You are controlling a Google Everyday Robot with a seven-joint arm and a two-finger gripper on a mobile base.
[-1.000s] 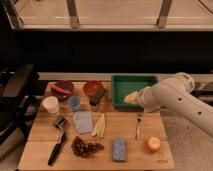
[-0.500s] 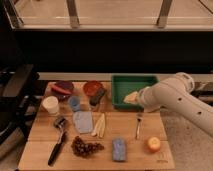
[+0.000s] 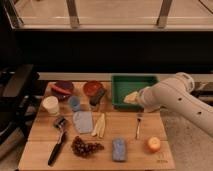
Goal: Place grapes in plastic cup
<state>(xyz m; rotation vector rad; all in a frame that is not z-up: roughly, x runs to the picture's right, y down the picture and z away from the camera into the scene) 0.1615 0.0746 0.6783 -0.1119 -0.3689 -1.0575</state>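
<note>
**As the white robot arm (image 3: 175, 97) extends from the right over the light wooden worktop (image 3: 40, 150), its end effector (image 3: 132, 98) hangs above the green rectangular tray (image 3: 120, 82).**
End effector jaws stand apart, gripping nothing. The bunch of dark reddish-purple grapes (image 3: 86, 147) lies near the front edge, between the black-handled tool (image 3: 56, 150) and the blue sponge (image 3: 118, 149). The small light-blue plastic cup (image 3: 74, 103) stands behind it, beside the white cup (image 3: 50, 105).

The gripper (image 3: 131, 97), over the green tray (image 3: 132, 78) at mid-frame, is a pale blur partly behind the arm (image 3: 175, 97). The arm runs off the right edge; a dark chair (image 3: 17, 86) is cut at left.
</note>
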